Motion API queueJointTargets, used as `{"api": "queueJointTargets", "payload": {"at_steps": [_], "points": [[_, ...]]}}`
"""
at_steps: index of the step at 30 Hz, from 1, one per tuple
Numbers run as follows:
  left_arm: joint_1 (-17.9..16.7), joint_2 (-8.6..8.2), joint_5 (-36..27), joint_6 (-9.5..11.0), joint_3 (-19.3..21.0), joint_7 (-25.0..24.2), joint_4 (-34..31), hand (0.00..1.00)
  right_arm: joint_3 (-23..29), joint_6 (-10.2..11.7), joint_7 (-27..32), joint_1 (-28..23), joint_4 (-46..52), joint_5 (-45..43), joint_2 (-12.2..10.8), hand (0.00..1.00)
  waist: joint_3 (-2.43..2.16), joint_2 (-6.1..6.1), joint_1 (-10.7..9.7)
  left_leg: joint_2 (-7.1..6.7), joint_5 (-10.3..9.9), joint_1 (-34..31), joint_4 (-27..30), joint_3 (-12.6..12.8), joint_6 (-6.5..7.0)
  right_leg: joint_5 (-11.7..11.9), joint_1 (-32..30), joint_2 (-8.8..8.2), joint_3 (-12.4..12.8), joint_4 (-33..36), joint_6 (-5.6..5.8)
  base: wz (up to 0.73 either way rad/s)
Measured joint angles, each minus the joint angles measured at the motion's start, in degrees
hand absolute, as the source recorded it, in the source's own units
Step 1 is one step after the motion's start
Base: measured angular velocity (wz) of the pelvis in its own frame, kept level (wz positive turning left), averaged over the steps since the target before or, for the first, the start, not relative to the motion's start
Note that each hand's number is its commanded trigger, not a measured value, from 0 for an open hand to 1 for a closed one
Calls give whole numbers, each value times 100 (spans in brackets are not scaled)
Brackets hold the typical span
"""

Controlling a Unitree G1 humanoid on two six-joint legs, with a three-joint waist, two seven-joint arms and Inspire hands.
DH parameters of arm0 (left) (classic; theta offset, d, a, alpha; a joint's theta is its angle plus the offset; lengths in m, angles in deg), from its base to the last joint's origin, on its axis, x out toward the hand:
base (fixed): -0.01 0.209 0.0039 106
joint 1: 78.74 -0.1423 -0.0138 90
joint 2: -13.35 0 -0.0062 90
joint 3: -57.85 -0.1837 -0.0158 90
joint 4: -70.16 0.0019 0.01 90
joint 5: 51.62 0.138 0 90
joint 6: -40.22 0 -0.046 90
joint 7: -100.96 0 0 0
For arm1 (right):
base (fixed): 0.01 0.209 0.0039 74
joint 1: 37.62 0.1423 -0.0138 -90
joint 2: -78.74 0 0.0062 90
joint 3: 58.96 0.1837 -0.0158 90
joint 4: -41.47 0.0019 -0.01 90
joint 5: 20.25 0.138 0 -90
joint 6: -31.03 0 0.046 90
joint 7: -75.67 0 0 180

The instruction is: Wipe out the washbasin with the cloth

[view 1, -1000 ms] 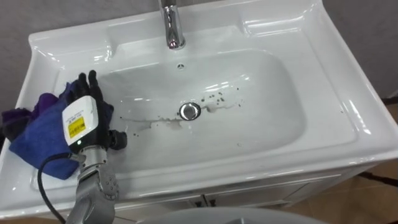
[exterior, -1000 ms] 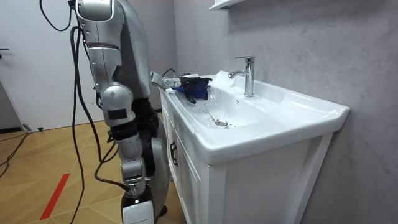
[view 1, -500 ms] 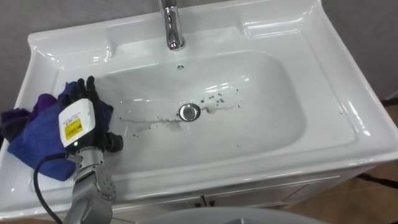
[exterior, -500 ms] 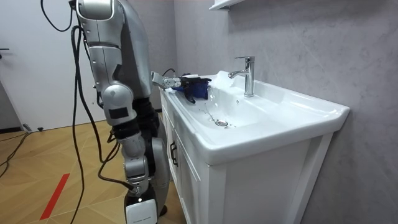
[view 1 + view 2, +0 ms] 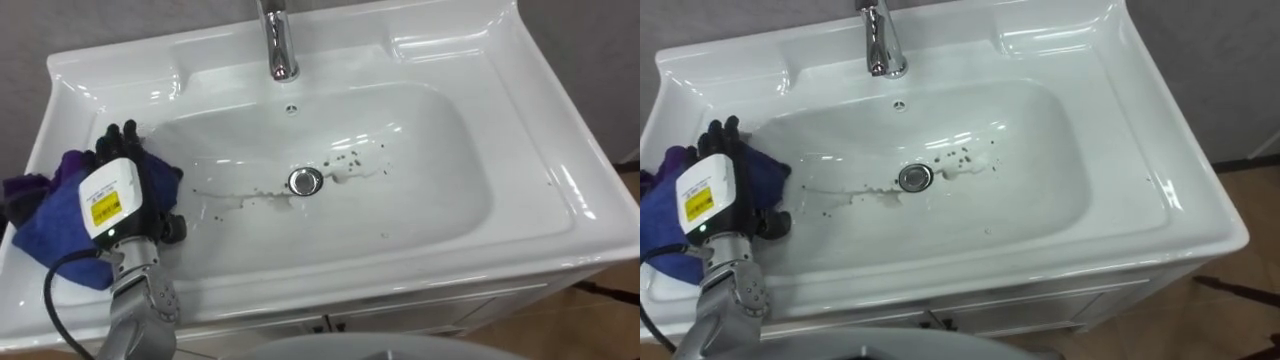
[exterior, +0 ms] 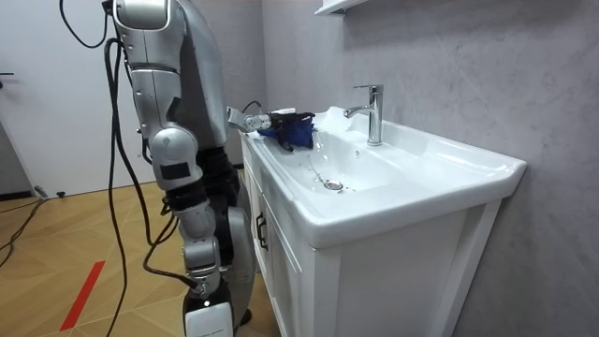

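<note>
The white basin holds no water. Around its metal drain lie dark specks and a pale smear trailing toward the left wall. The faucet stands at the middle of the rear edge.

The blue cloth lies bunched on the left rim and spills over the basin's left slope. The left hand rests on top of it, fingers stretched flat over the fabric and pressing it down, thumb at the basin side.

The bowl's middle, right slope and front rim lie open, as does the whole right rim of the surface.

The right hand hangs low beside the robot, which stands at the cabinet on the room view's left; I cannot tell how its fingers are set.

Compared with a second ago, the left hand has slid a little toward the left edge, but the cloth has stayed where it was.
</note>
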Motion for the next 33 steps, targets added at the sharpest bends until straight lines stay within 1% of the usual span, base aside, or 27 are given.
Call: {"api": "queueJointTargets", "payload": {"at_steps": [2, 5, 8, 14, 20, 30, 33], "points": [[-11, 1, -4, -3, 184, 15, -1, 0, 44, 0, 0, -1, 1, 4, 20, 0, 1, 70, 2, -1, 0, 5, -14, -4, 0, 1, -1, -1, 0, 3, 0, 0], [-99, -6, 0, 13, 204, 63, -32, 0, 44, 7, -3, 1, 7, 13, 18, 0, -3, 97, -1, 0, 1, 21, -22, -6, -1, 0, 1, 0, -2, 3, 0, 0], [-150, -26, 1, 40, 205, 249, -32, 0, 44, 8, 2, 2, 6, 5, 29, 0, -1, 66, 1, -2, 1, 22, -19, -5, 0, 0, -7, -1, -3, -3, 0, 0], [-267, -32, 6, 116, 199, 470, -5, 0, 42, 3, -5, -15, -1, -54, 19, 0, 10, 1, -6, -3, 1, 20, -19, 1, 0, 0, 2, -1, 13, -9, 1, 0], [-347, -71, 4, 194, 182, 502, 75, 0, 31, 0, -65, -14, 0, -52, 10, 0, 8, -74, -3, -3, 1, 17, -11, 5, 0, -1, 7, -1, 28, -16, 1, 0], [-402, -85, -8, 212, 139, 498, 137, 0, 29, -8, -115, -57, 44, -51, 3, 0, 6, -79, -13, -3, 2, 1, -11, -7, 0, -3, 0, 1, 13, -21, 1, 0], [-426, -86, -36, 264, 139, 499, 183, 0, 28, -7, -114, -101, 60, -39, -2, 0, 5, -78, 6, -4, 3, 7, -14, 0, -1, -3, 0, 0, 18, -20, 1, 0]]}}
